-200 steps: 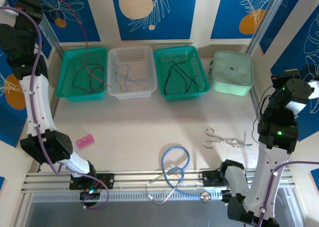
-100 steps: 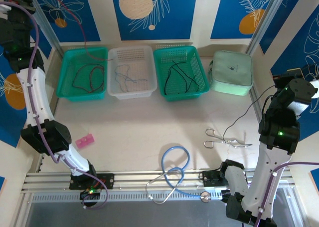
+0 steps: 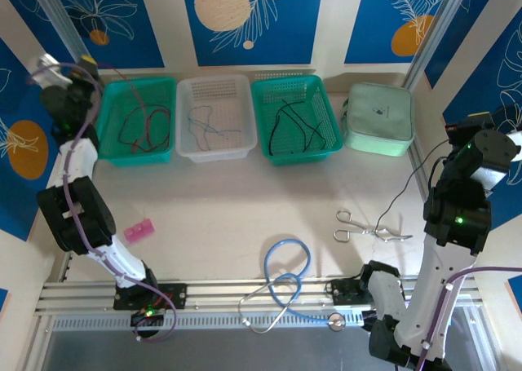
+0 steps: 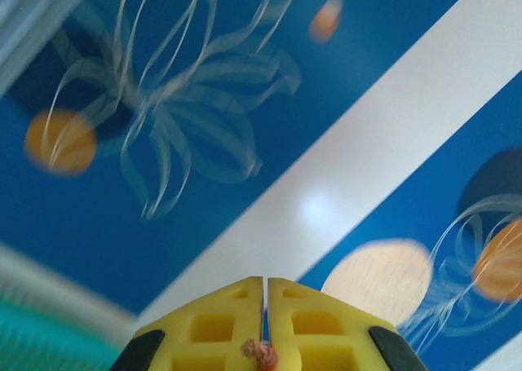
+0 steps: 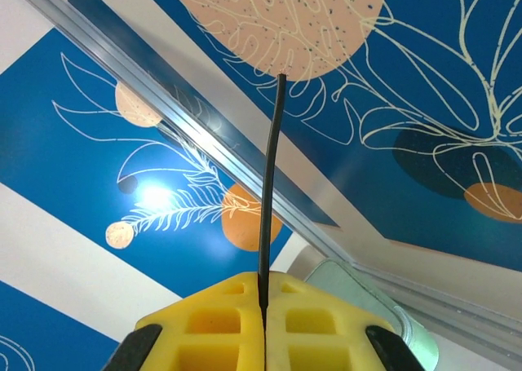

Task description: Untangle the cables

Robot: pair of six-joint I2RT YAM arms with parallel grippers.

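Left fingers (image 4: 220, 326) are pressed tight together, nipping what looks like a red cable (image 4: 263, 354). Right fingers (image 5: 314, 318) are clamped on a black cable (image 5: 270, 183), which trails down to the desk (image 3: 245, 208) at 4 o'clock. Loose cables (image 3: 204, 126) lie in the baskets (image 3: 214, 152) at 12 o'clock.

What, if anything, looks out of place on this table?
The black cable pinched in the right gripper trails loose onto the table by the scissors. The blue tube hangs past the table's near edge onto the rail.
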